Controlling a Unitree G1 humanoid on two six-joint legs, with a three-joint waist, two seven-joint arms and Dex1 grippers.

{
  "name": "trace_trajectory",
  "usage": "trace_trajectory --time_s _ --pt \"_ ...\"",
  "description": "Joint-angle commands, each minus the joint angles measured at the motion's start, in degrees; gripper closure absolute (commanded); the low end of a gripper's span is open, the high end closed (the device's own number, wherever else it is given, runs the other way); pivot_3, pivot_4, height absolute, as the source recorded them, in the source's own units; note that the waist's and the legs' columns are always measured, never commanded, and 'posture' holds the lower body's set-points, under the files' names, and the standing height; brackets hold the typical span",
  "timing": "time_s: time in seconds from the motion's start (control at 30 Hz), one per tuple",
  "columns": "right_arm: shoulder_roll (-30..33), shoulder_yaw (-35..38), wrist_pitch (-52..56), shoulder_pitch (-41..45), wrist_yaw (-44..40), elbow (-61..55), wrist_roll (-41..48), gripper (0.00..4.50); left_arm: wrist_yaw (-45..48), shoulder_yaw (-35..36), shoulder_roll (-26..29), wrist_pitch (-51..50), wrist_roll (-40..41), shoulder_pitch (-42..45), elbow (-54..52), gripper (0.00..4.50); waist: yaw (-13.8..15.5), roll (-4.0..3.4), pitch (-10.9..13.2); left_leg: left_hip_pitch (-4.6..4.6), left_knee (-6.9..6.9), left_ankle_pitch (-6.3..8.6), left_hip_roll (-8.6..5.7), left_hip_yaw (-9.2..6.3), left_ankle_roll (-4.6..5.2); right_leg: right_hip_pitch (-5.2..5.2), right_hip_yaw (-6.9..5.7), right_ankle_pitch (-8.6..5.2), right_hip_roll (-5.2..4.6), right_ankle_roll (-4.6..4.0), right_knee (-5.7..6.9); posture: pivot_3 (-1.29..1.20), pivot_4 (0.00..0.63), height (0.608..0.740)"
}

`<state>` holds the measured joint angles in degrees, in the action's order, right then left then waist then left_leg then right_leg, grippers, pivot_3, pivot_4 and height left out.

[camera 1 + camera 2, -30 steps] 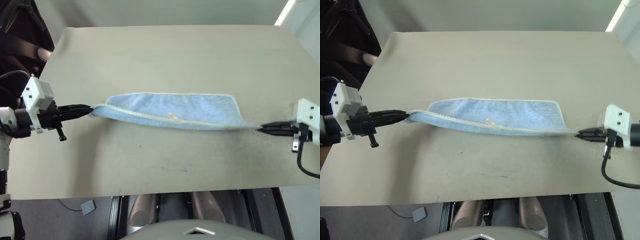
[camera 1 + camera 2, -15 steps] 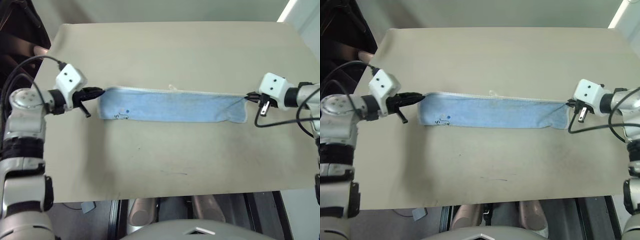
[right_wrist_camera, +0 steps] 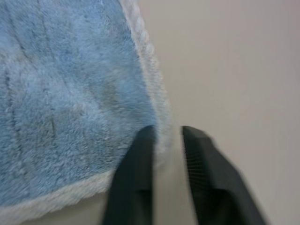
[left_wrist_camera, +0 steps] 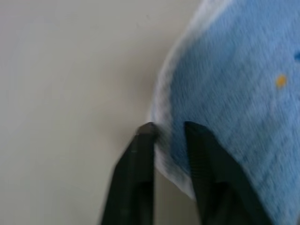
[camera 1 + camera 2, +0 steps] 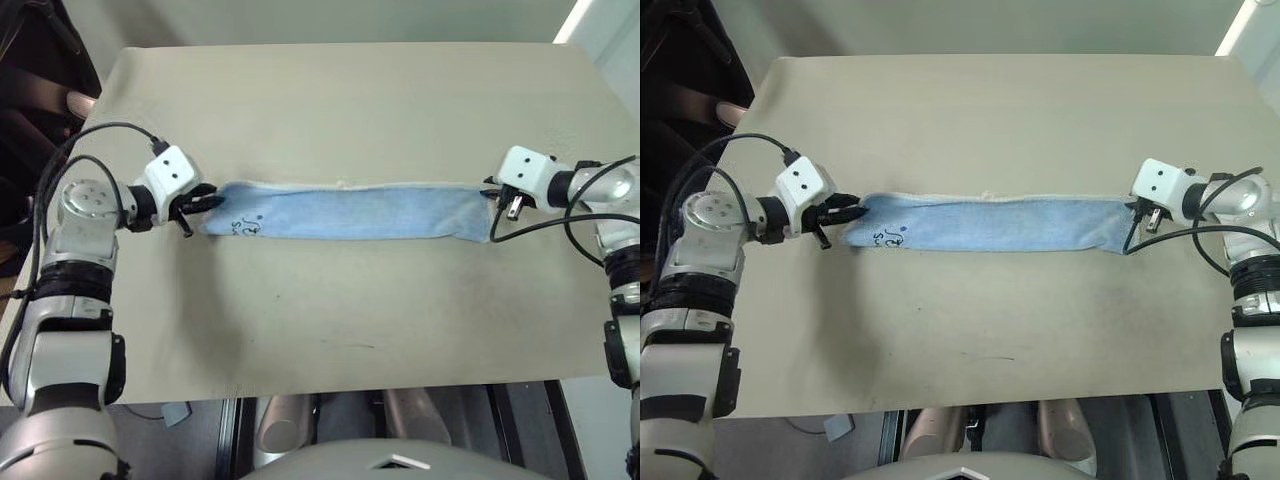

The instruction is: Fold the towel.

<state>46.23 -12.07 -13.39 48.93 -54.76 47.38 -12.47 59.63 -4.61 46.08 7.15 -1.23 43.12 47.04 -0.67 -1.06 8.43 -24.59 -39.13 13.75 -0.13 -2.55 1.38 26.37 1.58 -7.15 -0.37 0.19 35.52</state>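
Left claw (image 5: 212,199): at the left end of the towel (image 5: 355,212), low over the worktop (image 5: 330,110). In the left wrist view its two black fingers (image 4: 136,183) stand a little apart with the white hem between them, so the claw has loosened where a second ago it was clenched on that corner.
Right claw (image 5: 491,196): at the towel's right end, also low. In the right wrist view its fingers (image 3: 136,173) are parted, with the hem edge lying in the gap; a second ago it was pinched shut on this corner.
Change in the arms: a second ago both claws held the towel's near edge up off the worktop, out toward the left and right edges. Both arms have since reached forward and come down, and the claws now sit closer in.
Towel: now a long narrow folded strip lying flat across the middle of the worktop, running left to right between the two claws. Earlier it was wider, with its front edge raised and sagging.
Dark mark (image 5: 247,226): printed on the top layer near the left end.
Hem: the white stitched edge runs along the strip's far side.
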Motion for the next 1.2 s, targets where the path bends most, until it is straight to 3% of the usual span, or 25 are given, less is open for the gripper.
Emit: trace_trajectory --time_s 0.03,0.17,0.33,0.43,0.57,0.7,0.83,0.97,1.2 --pt "1.09 0.64 -3.06 2.62 3.56 1.3 -1.73 2.07 -2.75 0.71 0.84 2.69 -1.51 0.11 1.08 1.99 0.06 0.0 0.0 0.0 0.02 -0.03 0.0 0.0 0.01 0.0 -0.01 0.01 0.0 0.0 0.01 0.0 0.15 0.735" --pt "2.43 1.14 -5.0 2.98 6.58 1.81 -3.33 0.68 -4.37 2.77 0.05 3.05 0.26 -0.11 1.09 0.59 0.07 0.0 0.0 0.0 0.01 -0.1 0.0 0.01 0.01 -0.01 0.0 0.05 -0.01 -0.06 0.01 0.0 0.15 0.735" --pt "5.84 5.6 -2.29 0.91 6.1 -4.23 0.37 0.68 -7.88 8.08 0.19 0.32 4.49 0.36 -0.6 0.59 0.22 0.0 0.0 -0.05 0.02 -0.12 0.0 0.02 0.0 0.01 -0.01 0.05 -0.02 -0.06 -0.01 0.0 0.15 0.735" --pt "7.5 12.4 7.33 -6.18 2.49 -16.36 8.63 0.68 -9.48 11.13 1.22 -1.28 6.37 -0.65 -3.81 0.59 0.35 0.01 -0.01 -0.06 0.09 -0.11 0.01 0.03 -0.01 0.0 -0.03 0.05 -0.01 -0.06 -0.08 0.0 0.15 0.735" --pt "7.87 20.11 25.11 -18.19 0.07 -34.38 18.45 0.68 -11.43 12.38 2.16 -2.05 6.01 -2.04 -6.76 0.59 0.53 0.01 0.0 -0.11 0.09 -0.1 0.05 0.04 -0.07 -0.02 -0.06 -0.14 0.03 -0.26 -0.15 0.0 0.15 0.735" --pt "4.97 28.14 51.38 -29.41 1.28 -53.67 33.73 0.04 -10.09 12.93 0.73 -4.24 8.55 -3.57 -12.61 0.55 0.58 0.01 0.0 -0.19 0.05 -0.2 0.01 0.1 -0.13 -0.06 -0.04 -0.33 0.05 -0.33 -0.29 0.0 0.15 0.735" --pt "-5.45 39.2 80.93 -30.75 12.05 -64.81 50.8 0.04 -6.26 10.93 -1.19 -6.07 10.7 -5.78 -19.99 0.55 0.52 0.06 -0.01 -0.15 -0.03 -0.36 -0.06 0.12 -0.04 -0.23 0.07 -0.24 0.11 -0.22 -0.42 0.0 0.15 0.735" --pt "-17.43 49.29 101.07 -27.26 21.66 -69.79 56.22 0.04 -3.35 9.56 -3.2 -8.31 12.77 -6.83 -25.23 0.55 0.46 0.17 0.04 0.26 -0.06 -0.4 -0.1 0.12 0.06 -0.62 0.14 -0.48 0.1 0.31 -0.46 0.0 0.15 0.735" --pt "-33.21 58.29 105.89 -27.93 44.5 -67.89 68.7 0.04 2.48 6.34 -6.39 -10.78 15.89 -9.35 -33.28 0.55 0.53 0.18 0.03 0.29 0.03 -0.33 -0.1 0.04 0.1 -0.52 0.12 -0.23 0.08 -0.19 -0.34 0.0 0.15 0.735"
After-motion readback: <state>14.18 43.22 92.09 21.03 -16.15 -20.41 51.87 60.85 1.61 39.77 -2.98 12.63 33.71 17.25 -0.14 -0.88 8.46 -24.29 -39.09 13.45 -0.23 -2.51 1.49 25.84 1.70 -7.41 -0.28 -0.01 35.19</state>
